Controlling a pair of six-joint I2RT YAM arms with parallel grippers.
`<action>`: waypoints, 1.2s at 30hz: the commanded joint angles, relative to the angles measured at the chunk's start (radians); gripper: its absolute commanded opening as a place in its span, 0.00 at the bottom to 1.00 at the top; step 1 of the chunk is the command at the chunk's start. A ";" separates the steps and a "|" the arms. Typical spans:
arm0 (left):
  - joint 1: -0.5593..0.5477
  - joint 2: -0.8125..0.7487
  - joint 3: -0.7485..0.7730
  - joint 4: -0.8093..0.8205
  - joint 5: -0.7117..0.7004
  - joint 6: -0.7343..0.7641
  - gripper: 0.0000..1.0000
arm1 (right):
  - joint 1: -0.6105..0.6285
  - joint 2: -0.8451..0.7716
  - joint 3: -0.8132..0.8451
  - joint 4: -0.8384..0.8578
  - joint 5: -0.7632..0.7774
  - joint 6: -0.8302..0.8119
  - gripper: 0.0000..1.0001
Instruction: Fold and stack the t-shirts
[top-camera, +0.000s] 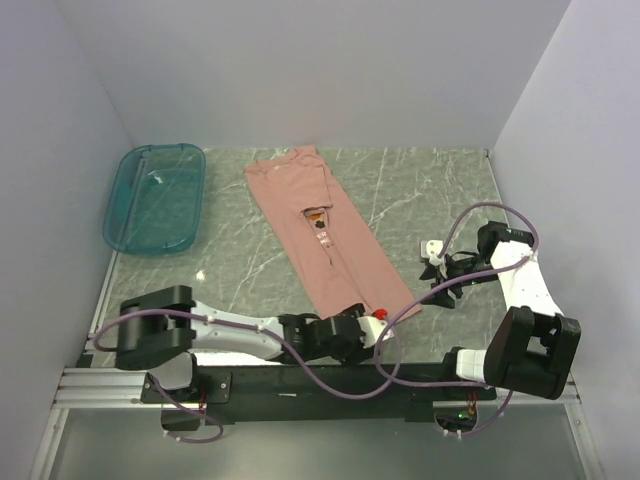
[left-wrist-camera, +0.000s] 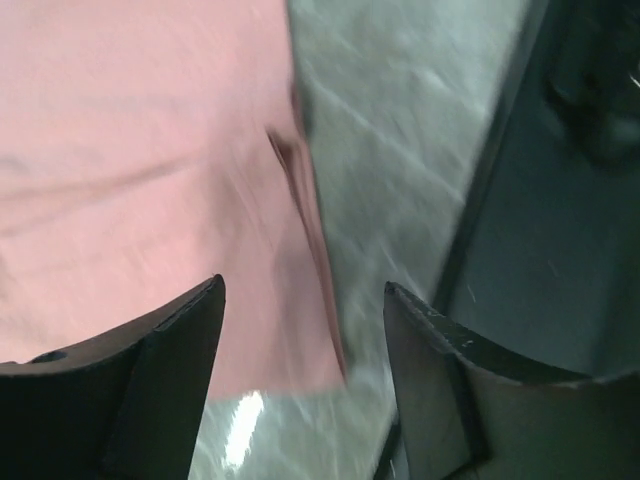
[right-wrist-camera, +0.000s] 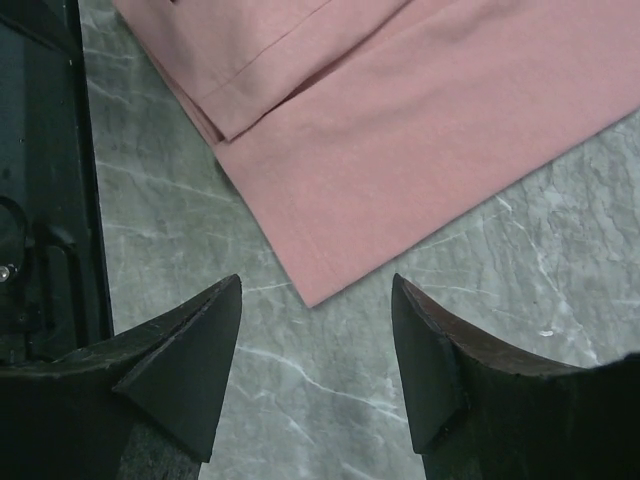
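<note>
The shirt (top-camera: 322, 228) lies on the surface (top-camera: 430, 185) as a long narrow strip, running on a slant from the far middle toward the near right. Both sides are folded in to meet along its length, and a little of the chest print shows at the seam. So the lengthwise folds look done. What seems left is to fold the strip across, once or twice, into a compact packet and set it in its stacking place. No other shirt shows, and no stack has been started. The bin (top-camera: 155, 205) sits well apart at the far left. The left fingers (left-wrist-camera: 170, 350) are spread wide and hold nothing, hanging over the shirt's near edge where cloth meets stone; that view is blurred. The right fingers (right-wrist-camera: 190, 350) are also spread wide and empty, poised above bare stone beside the strip's other near corner, which lies flat beyond them. Both look placed to take the near end for the crosswise fold.
</note>
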 joint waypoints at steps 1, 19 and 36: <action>-0.020 0.064 0.089 0.086 -0.160 0.020 0.69 | -0.007 -0.011 -0.005 -0.025 -0.036 -0.022 0.68; -0.063 0.194 0.059 0.008 -0.265 -0.068 0.56 | 0.001 -0.014 -0.027 0.045 0.029 0.010 0.67; -0.057 0.087 -0.081 0.071 -0.175 -0.078 0.01 | 0.227 -0.041 -0.139 0.249 0.161 0.076 0.70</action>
